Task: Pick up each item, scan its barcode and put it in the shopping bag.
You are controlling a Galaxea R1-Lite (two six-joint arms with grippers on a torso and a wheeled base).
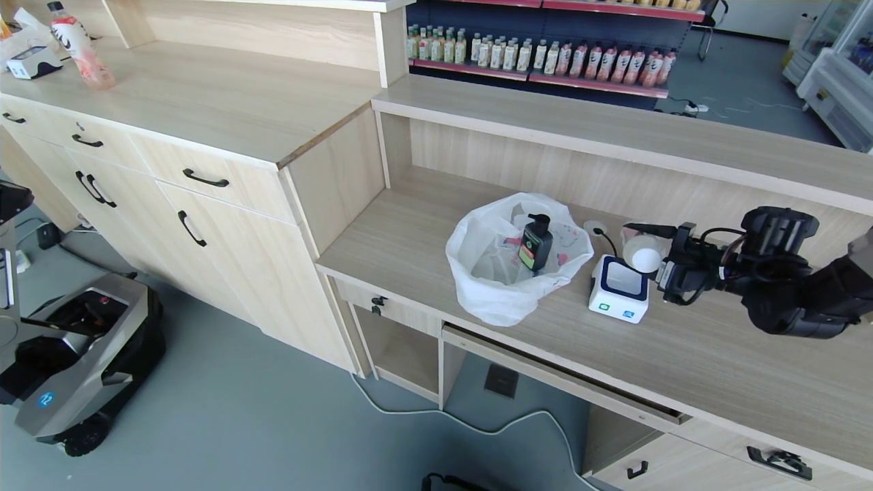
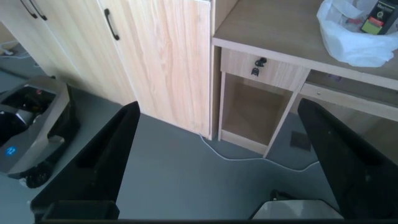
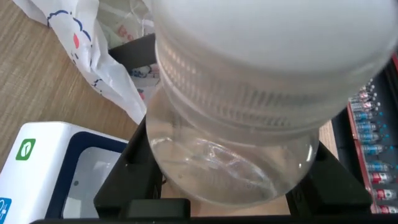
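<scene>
So the right pincer (image 1: 653, 261) is clamped on a clear jar (image 3: 236, 155), scanner (image 1: 619, 288) just beside it at 7 o'clock, shopping bag (image 1: 477, 273) farther at 9.

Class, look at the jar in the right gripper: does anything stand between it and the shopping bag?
Nothing visible does. The right gripper holds the clear jar by the scanner, which sits low on the counter beside the shopping bag. A pump bottle already stands inside the bag, leaving room.
</scene>
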